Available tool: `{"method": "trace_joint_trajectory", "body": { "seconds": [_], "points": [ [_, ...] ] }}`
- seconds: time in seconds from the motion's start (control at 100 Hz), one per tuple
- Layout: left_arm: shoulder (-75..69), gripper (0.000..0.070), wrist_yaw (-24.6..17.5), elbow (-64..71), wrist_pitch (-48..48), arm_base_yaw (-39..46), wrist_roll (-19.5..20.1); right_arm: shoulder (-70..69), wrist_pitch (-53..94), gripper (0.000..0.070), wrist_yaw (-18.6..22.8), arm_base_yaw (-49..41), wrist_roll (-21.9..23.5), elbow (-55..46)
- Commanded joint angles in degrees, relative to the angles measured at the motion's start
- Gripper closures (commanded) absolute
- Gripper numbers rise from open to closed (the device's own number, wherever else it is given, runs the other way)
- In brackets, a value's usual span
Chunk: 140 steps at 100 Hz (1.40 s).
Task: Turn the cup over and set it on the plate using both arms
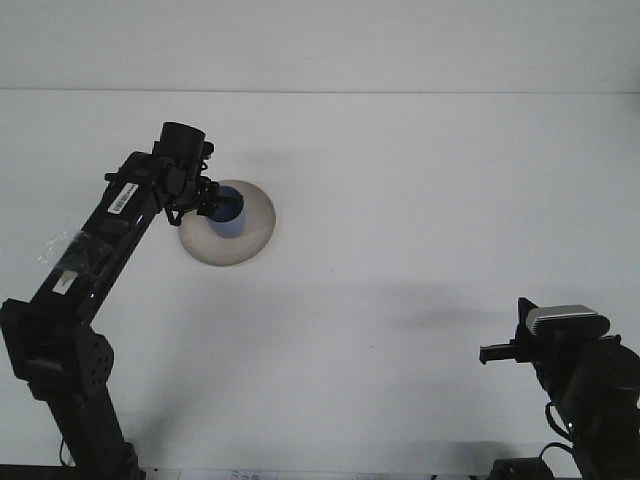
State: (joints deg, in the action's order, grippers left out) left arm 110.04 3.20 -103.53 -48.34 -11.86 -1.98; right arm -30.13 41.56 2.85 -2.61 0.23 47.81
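So the left arm's jaws are sitting over the cream plate toward the far left part of the table, and the blue cup is resting on the plate right at them. Can't tell if they're gripping it or already letting go. Right arm's jaws are idling by the near right corner, shut and empty. Cup's looking light, stiff and a bit slick, so I'm guessing pinching the rim wall is the way.

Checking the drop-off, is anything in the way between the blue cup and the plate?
Nothing visible is. The small blue cup is already over the round cream plate, at the left gripper, with no other object on the plate.
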Motion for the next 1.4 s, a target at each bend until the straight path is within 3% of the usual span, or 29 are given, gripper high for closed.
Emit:
{"method": "trace_joint_trajectory", "body": {
  "seconds": [0.0,0.19,0.32,0.71,0.95,1.25,1.32,1.39],
  "points": [
    [1.4,0.0601,0.1,-1.1,0.3,-0.1,0.4,-0.3,-0.4,0.0700,0.1,-0.1,0.4,0.5],
    [1.1,0.0237,0.1,-1.4,0.5,-0.1,-0.3,-0.3,-0.4,0.0700,0.1,-0.1,0.4,0.5],
    [-0.3,0.0108,0.0,-2.1,0.3,0.2,-0.9,-0.3,-0.4,0.0700,0.1,-0.1,0.4,0.5],
    [-19.1,0.0109,0.1,1.8,2.2,1.4,-3.5,-0.3,-0.5,0.0700,0.0,-0.1,0.4,0.5],
    [-40.9,0.0109,3.5,24.5,13.8,1.3,-5.2,-0.3,-0.4,0.0700,-0.1,-0.1,0.4,0.5],
    [-68.3,0.0121,3.8,54.7,22.6,1.4,-5.7,-0.3,-1.7,0.0700,-0.1,-0.1,0.4,0.5],
    [-73.7,0.0191,3.8,59.0,22.5,1.4,-6.8,-0.3,-1.8,0.0700,-0.1,-0.1,0.4,0.5],
    [-78.5,0.0407,3.8,61.9,22.1,1.4,-7.6,-0.3,-1.8,0.0700,-0.1,-0.1,0.4,0.5]
  ]
}}
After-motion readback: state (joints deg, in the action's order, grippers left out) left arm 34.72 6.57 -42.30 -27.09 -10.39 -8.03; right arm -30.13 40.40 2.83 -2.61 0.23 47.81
